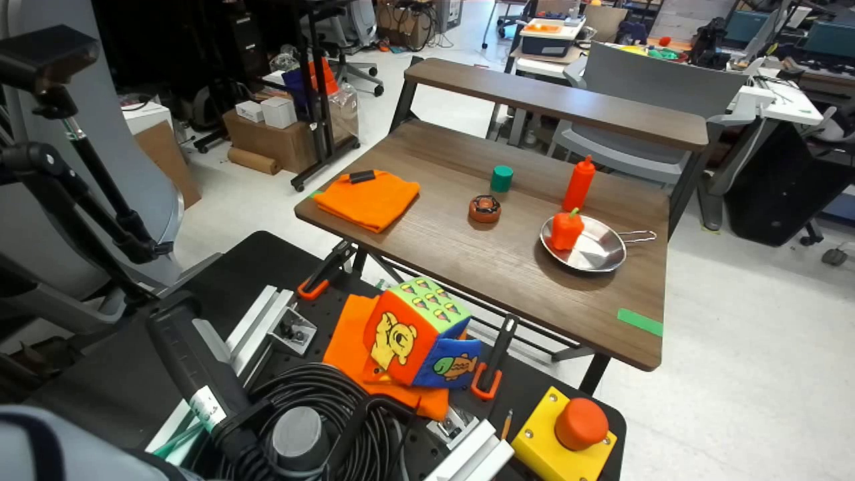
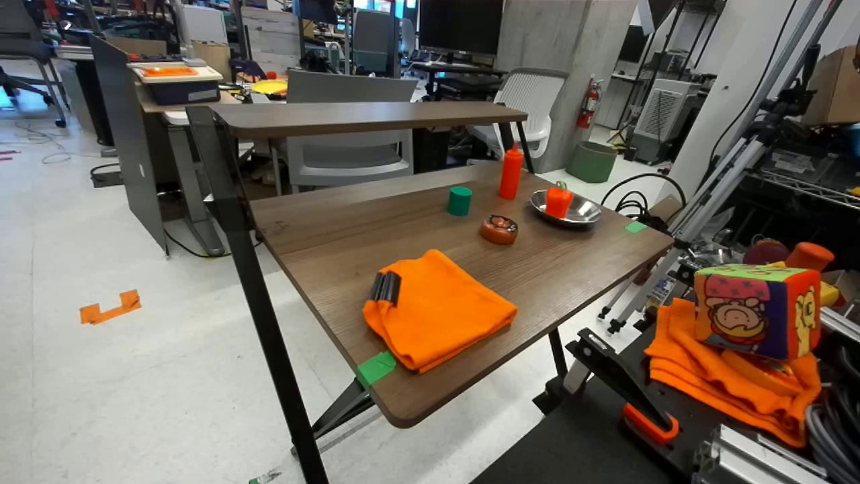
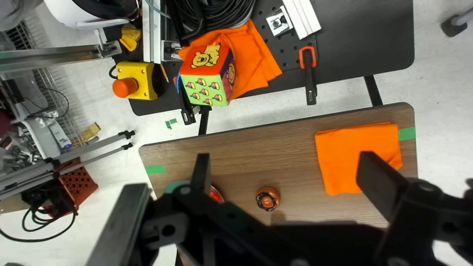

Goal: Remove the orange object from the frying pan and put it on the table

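A brown wooden table (image 1: 427, 234) with a raised back shelf (image 1: 554, 103) takes the middle of the frame in an exterior view; around it lie a pale floor (image 1: 755, 321), a grey chair (image 1: 658, 93) at upper right and, along the bottom, a black platform (image 1: 267, 257) bearing a soft picture cube (image 1: 415, 334). Right of centre, the orange object (image 1: 566, 231), shaped like a bell pepper, sits in the frying pan (image 1: 600, 246). In both exterior views it is upright, its green stem (image 1: 574, 212) pointing up and its long axis near vertical. On the tabletop I count one pan, one pepper, one orange-red bottle (image 1: 579, 185), one green cylinder (image 1: 501, 178), one small brown round item (image 1: 484, 209), one folded orange cloth (image 1: 371, 202) with one black piece (image 1: 362, 176) on it, and two green tape marks (image 1: 640, 322). In the wrist view, the gripper (image 3: 284, 170) has its two fingers (image 3: 380, 183) spread wide; the left-of-frame one partly hides the pan
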